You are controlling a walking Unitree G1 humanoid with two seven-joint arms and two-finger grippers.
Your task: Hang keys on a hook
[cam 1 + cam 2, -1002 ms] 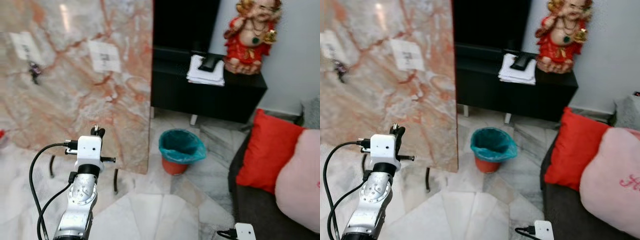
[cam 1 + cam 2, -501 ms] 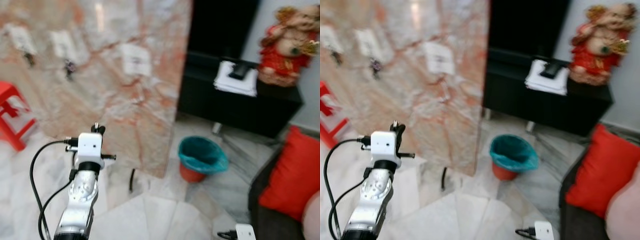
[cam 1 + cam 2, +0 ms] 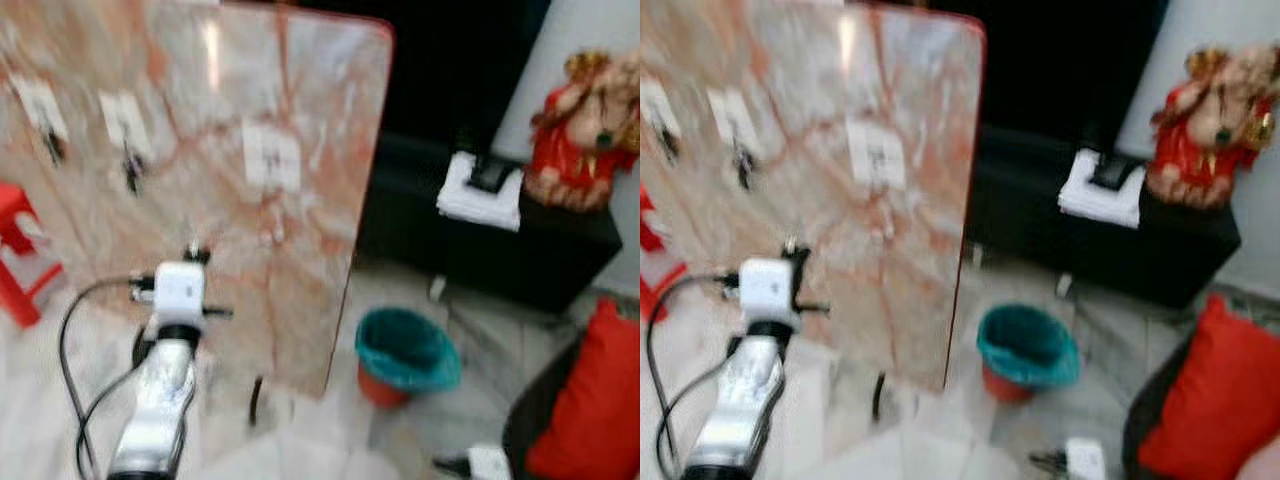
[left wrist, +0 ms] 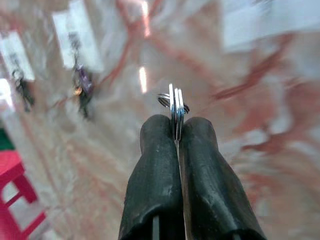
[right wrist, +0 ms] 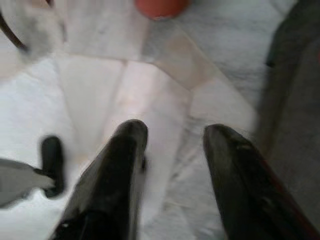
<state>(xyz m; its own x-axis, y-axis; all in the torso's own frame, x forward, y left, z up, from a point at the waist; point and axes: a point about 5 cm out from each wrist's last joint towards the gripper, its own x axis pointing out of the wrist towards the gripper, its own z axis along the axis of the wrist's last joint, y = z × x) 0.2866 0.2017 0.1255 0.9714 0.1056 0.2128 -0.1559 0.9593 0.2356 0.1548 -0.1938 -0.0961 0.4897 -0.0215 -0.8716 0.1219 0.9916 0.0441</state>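
Between the two black fingers (image 4: 155,175) of my left gripper (image 4: 176,131) sits the key ring (image 4: 175,105): the fingers are pressed together on it, and the silver heads of its keys stand edge-on above the fingertips. No key blades are discernible; only the key heads and the ring are visible.

Reference landmark: the marble board (image 3: 200,170), a tall pink-veined slab standing upright on dark legs on the pale floor.

- My left gripper is raised in front of the marble board, at its lower middle, with the ring pointing toward the slab face. Contact between ring and slab cannot be determined; the head views are blurred.
- On the marble board, three white hook plates are mounted in a row. The plate nearest the board's right edge (image 3: 271,158) appears bare. The middle plate (image 3: 122,125) carries a small dark hanging item (image 4: 82,87). The far-left plate (image 3: 40,105) also carries a dark item (image 4: 22,90).
- Left of the marble board stands a red stool (image 3: 25,255).
- Right of the marble board, on the floor, is a teal-lined bin (image 3: 405,355). Beyond it is a black cabinet (image 3: 520,250) carrying a stack of white paper (image 3: 480,195) and a red-and-gold figurine (image 3: 585,130). A red cushion (image 3: 590,410) lies further right.

My right gripper (image 5: 172,137) hangs low over the pale floor tiles, fingers spread apart, holding nothing.
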